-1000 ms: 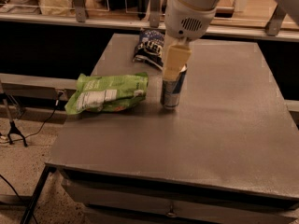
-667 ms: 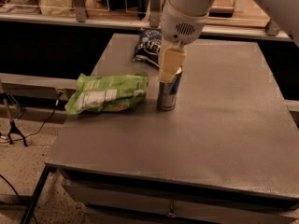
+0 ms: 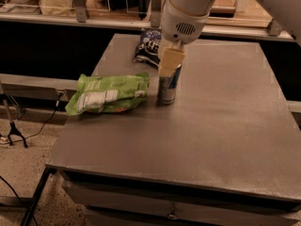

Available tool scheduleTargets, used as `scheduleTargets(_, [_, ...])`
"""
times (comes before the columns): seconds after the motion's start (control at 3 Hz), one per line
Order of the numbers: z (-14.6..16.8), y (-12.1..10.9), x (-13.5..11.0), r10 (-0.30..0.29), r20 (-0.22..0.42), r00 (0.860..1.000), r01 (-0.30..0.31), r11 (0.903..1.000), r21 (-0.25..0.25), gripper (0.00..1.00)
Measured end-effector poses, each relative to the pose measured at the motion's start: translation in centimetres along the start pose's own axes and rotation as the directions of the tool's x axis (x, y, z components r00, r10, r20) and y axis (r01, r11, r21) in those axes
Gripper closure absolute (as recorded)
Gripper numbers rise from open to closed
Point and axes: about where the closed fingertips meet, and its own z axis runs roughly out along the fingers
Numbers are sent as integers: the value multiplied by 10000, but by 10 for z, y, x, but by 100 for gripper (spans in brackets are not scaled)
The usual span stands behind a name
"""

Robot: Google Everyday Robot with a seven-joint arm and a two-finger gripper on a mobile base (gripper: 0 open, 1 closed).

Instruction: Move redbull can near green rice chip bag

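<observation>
The redbull can [image 3: 167, 88] stands upright on the grey table [image 3: 221, 126], just right of the green rice chip bag [image 3: 109, 93], which lies flat near the table's left edge with its white label facing up. My gripper [image 3: 170, 68] comes down from above and is opening around the can's upper part; its cream fingers [image 3: 169, 60] hide the can's top. A small gap separates the can from the bag's right end.
A dark blue snack bag [image 3: 146, 47] lies at the table's far edge, behind the can. Shelving with a rail runs along the back. A tripod leg and cables sit on the floor at left.
My gripper and the can have shifted a little to the left, closer to the green bag. The bags have not moved.
</observation>
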Motion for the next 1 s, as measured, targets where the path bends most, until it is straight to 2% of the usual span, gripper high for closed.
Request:
scheduleTargets(0.33, [1, -1, -2, -16, 41, 10000, 16, 10000, 54, 13])
scheduleTargets(0.67, [1, -2, -4, -32, 77, 10000, 32, 9999, 101, 0])
scheduleTargets(1.0, [1, -2, -4, -33, 78, 10000, 32, 9999, 102, 0])
